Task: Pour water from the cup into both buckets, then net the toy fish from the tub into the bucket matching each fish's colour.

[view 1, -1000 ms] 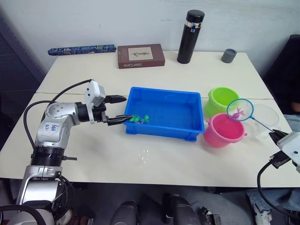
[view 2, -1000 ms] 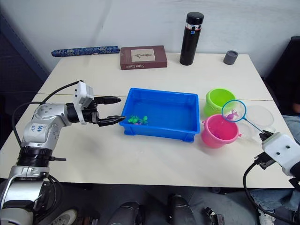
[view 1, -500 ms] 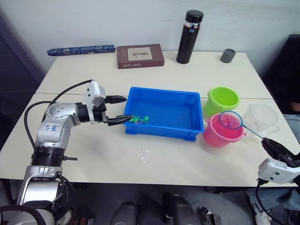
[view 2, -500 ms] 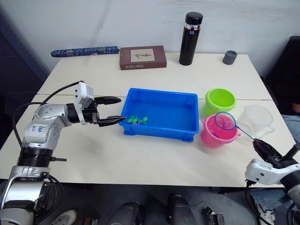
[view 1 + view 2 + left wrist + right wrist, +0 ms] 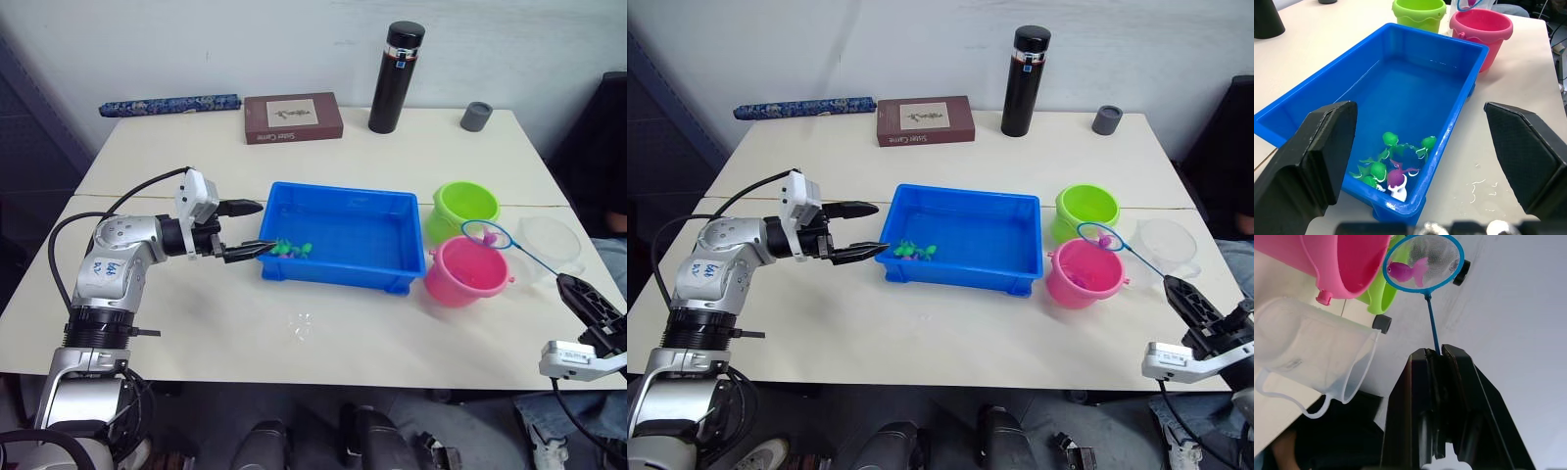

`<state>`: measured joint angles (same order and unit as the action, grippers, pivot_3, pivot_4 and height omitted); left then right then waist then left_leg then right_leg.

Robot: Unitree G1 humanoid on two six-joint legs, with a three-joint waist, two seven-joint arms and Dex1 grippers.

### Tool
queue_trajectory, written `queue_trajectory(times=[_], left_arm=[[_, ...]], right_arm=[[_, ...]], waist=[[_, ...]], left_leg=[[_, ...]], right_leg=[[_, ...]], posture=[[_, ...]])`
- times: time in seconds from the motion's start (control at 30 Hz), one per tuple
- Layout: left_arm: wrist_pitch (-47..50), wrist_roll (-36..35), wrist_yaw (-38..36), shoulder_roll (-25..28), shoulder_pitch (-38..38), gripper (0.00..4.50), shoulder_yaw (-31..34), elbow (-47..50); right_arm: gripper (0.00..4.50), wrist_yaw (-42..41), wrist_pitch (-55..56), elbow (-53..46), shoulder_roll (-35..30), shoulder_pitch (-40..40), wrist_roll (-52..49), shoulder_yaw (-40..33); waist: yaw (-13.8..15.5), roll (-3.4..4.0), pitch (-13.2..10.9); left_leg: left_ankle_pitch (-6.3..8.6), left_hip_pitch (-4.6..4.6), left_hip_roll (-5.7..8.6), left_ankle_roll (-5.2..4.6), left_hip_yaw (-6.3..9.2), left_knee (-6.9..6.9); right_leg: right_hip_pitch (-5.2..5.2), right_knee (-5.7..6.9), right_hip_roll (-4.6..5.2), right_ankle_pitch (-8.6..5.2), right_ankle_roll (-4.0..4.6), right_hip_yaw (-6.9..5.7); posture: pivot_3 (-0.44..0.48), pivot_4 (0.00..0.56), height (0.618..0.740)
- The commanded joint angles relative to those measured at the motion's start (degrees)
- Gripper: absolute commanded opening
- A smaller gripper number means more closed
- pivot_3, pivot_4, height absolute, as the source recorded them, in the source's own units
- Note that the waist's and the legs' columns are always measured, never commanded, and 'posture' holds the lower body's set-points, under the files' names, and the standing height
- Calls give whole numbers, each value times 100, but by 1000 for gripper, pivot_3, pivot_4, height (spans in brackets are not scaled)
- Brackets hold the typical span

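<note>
With right gripper (image 5: pixel 1436 363) clenched on the net (image 5: pixel 1424 263), tip pink fish (image 5: pixel 1406 270) squarely over pink bucket (image 5: pixel 468 271); left gripper (image 5: pixel 249 230) spread.

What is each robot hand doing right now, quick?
Left tool: open, holding nothing, by the tub.
Right tool: shut on the net with a pink fish.

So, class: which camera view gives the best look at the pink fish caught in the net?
The right wrist view: the pink fish lies plainly inside the net. In both eye views the net sits above the pink bucket, the fish a speck.
</note>
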<state>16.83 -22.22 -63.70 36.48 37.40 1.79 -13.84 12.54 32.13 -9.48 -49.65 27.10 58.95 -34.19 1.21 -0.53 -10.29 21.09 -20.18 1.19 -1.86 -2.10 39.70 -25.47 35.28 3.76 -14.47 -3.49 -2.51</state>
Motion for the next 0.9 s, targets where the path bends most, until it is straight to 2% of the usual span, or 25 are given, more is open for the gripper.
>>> queue_trajectory(times=[0.03,0.57,0.9], left_arm=[[-54,-71,5,32,28,4473,144,241],[178,-410,-321,-8,280,4473,68,685],[213,-390,-573,23,354,4473,71,537]], right_arm=[[0,436,-173,-188,-33,134,250,-207],[0,1105,-880,-680,109,603,801,-256],[0,1409,-1171,-884,235,736,1089,-86]], waist=[[1,0,0],[-4,0,1],[-13,0,1]], left_leg=[[0,0,0,0,0,0],[0,3,-1,1,-4,2],[-3,6,-3,7,-5,2]], right_leg=[[0,8,0,0,0,1],[0,12,-9,0,0,11],[0,18,-17,-2,4,19]], posture=[[0,150,740],[0,150,740],[0,150,740]])
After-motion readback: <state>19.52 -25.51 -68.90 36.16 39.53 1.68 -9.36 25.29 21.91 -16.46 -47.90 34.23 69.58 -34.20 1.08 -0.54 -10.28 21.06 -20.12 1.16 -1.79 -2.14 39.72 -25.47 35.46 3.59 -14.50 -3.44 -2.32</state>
